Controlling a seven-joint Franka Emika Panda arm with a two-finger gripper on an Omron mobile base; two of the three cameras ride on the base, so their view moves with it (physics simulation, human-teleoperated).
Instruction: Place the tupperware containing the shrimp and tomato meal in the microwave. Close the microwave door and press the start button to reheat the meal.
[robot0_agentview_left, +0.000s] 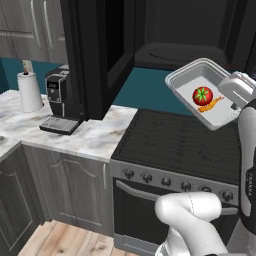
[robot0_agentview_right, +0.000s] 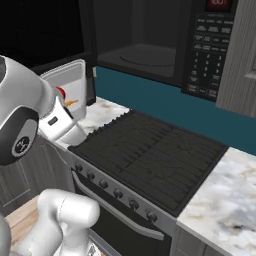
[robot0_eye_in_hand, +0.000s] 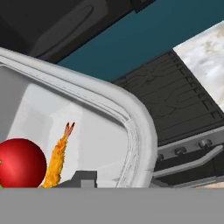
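Observation:
The tupperware (robot0_agentview_left: 186, 85) hangs tilted above the stove, just below and in front of the microwave (robot0_agentview_left: 186, 52), whose dark cavity and turntable lie bare. In it lie a red tomato (robot0_agentview_left: 202, 95) and an orange shrimp (robot0_agentview_left: 211, 104). My gripper (robot0_agentview_left: 232, 101) is shut on the container's right rim. The microwave door (robot0_agentview_left: 97, 55) stands swung open to the left. The right base view has the tupperware (robot0_agentview_right: 75, 80) partly behind my arm, left of the microwave (robot0_agentview_right: 145, 55). In the hand view the tomato (robot0_eye_in_hand: 19, 164) and shrimp (robot0_eye_in_hand: 57, 157) rest inside the tupperware rim (robot0_eye_in_hand: 140, 127).
A black stove (robot0_agentview_left: 185, 145) with a row of knobs lies under the container. On the marble counter (robot0_agentview_left: 85, 137) to the left stand a coffee machine (robot0_agentview_left: 59, 100) and a paper towel roll (robot0_agentview_left: 30, 92). The microwave's keypad (robot0_agentview_right: 210, 50) is right of the cavity.

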